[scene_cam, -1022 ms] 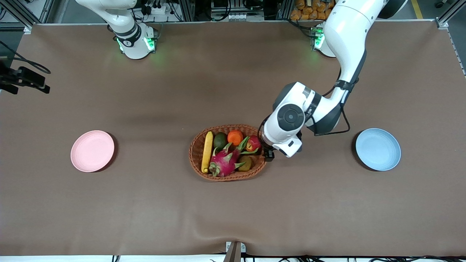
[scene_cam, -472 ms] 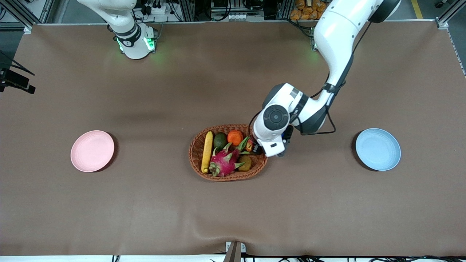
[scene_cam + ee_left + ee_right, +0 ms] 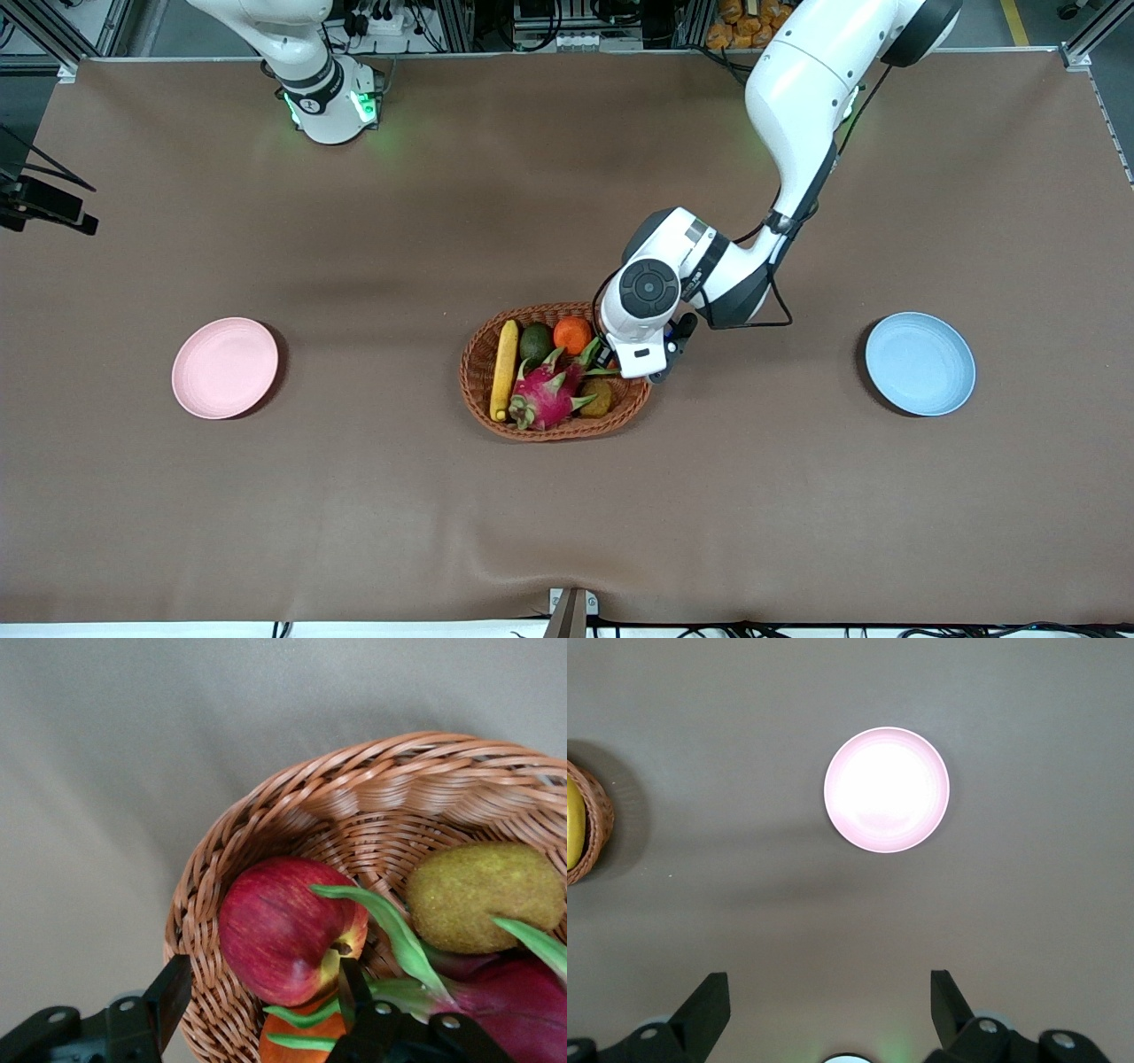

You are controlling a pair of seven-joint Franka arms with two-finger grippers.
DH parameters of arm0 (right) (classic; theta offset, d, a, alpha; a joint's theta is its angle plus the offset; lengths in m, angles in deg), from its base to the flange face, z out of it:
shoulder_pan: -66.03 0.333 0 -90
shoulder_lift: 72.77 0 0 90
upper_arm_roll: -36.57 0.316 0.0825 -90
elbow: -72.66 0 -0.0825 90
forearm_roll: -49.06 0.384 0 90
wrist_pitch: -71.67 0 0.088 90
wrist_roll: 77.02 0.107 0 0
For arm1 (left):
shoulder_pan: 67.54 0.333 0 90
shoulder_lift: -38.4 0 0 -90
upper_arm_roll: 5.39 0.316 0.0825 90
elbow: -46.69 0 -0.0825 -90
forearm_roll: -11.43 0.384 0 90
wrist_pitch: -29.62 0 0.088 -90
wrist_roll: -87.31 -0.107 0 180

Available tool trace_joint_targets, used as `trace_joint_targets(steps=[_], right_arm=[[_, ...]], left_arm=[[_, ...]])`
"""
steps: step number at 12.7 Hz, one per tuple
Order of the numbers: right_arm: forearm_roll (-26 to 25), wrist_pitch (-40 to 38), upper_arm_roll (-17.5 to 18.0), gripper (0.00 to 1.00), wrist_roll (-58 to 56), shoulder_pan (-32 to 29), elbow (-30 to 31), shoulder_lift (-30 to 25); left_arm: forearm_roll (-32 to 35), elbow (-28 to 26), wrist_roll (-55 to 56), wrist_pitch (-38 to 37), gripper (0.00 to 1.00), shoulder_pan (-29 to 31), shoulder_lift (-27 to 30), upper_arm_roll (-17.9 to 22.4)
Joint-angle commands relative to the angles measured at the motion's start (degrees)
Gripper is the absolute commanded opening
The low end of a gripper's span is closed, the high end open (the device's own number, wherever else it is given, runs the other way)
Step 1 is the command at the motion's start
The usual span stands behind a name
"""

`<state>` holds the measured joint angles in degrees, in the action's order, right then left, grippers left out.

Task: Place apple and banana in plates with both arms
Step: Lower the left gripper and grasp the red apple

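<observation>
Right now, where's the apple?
The small red apple with yellowish patches lies in the oval woven wicker basket, at its end toward the left arm, beside the fuzzy brown kiwi. The open left hand hangs over it.

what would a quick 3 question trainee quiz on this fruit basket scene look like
1. True or false: the apple already lies on the blue plate.
2. Which gripper is over the basket? A) left gripper B) right gripper
3. Fill in: the pink plate holds ____.

Key:
1. False: it lies in the basket, below the open left fingers.
2. A; the right gripper, open, waits high over the table near the pink plate.
3. Nothing; the banana is in the basket.
</observation>
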<state>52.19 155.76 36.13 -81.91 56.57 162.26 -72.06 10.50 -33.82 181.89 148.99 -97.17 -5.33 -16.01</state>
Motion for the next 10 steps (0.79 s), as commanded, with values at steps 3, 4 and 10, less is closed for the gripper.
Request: trace_joint_targets(steps=[3,4,10], right_arm=[[1.08,-0.86,0.44,1.0,0.05,0.67,-0.3,0.17],[1.08,-1.55,0.52,1.0,0.05,1.11,-0.22,0.52],[1.69,-1.65,0.52,1.0,-0.12,4.36,-0.65,0.52]], left_arm=[[0.49,3.6,-0.98,0.52,0.68,-1.31,-2.93,0.6],[0.49,3.61,-1.5,0.52,0.68,-1.31,-3.02,0.6],[0.93,3.34,-5.28,0.26,0.48,-1.14,-3.46,0.6]])
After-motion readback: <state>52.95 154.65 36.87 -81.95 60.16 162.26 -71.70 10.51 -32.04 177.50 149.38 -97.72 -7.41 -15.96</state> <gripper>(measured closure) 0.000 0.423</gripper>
